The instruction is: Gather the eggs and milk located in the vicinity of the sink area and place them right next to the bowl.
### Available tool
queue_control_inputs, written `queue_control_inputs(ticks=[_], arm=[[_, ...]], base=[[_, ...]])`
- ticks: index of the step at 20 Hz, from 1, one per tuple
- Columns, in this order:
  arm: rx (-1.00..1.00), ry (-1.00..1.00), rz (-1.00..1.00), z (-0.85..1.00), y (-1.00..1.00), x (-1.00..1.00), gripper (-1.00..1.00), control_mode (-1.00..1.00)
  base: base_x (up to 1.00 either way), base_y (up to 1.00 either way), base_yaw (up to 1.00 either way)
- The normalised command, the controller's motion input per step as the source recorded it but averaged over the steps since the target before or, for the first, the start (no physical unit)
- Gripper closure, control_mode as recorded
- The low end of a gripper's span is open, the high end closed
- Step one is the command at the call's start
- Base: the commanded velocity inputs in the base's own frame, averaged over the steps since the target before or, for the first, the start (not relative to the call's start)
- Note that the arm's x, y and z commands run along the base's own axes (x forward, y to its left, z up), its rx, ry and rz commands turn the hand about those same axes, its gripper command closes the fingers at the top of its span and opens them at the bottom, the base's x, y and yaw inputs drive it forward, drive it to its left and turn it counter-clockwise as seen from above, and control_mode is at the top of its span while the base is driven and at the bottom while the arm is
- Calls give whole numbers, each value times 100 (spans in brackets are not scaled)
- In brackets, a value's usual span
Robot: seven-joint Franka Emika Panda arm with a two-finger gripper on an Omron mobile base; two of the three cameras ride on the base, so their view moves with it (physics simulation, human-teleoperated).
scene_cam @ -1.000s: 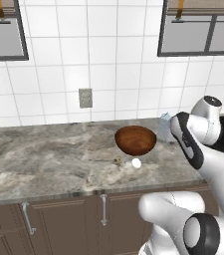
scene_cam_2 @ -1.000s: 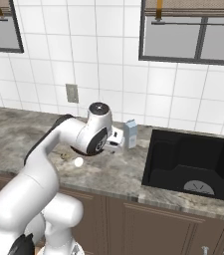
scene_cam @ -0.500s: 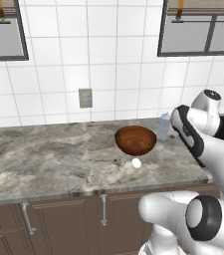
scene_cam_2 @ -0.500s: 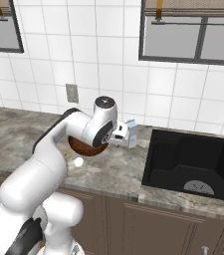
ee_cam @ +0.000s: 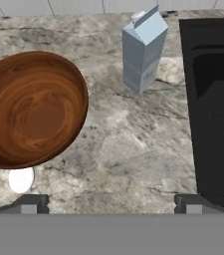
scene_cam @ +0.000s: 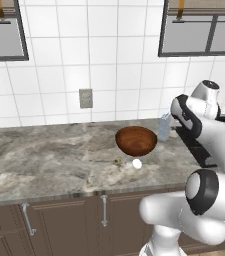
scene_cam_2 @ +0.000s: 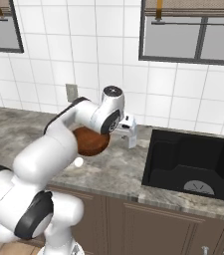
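Arm has swung right and higher since before; gripper point(ee_cam: 111, 201) fingers spread wide, empty, above counter between bowl point(ee_cam: 30, 109) and milk point(ee_cam: 142, 50); egg point(ee_cam: 21, 179) unmoved.

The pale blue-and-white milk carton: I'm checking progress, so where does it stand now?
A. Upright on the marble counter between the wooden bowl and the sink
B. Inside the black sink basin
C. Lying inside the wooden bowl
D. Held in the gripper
A: the pale blue-and-white milk carton stands upright on the grey marble counter, between the reddish-brown wooden bowl and the black sink basin.
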Motion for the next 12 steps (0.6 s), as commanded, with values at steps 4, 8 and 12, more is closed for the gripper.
queue_control_inputs(ticks=[4,8,12], arm=[[0,0,13,0,-47,27,-100,-100],[0,0,22,0,-42,28,-100,-100],[0,0,21,0,-23,29,-100,-100]], base=[[0,0,0],[0,0,0],[0,0,0]])
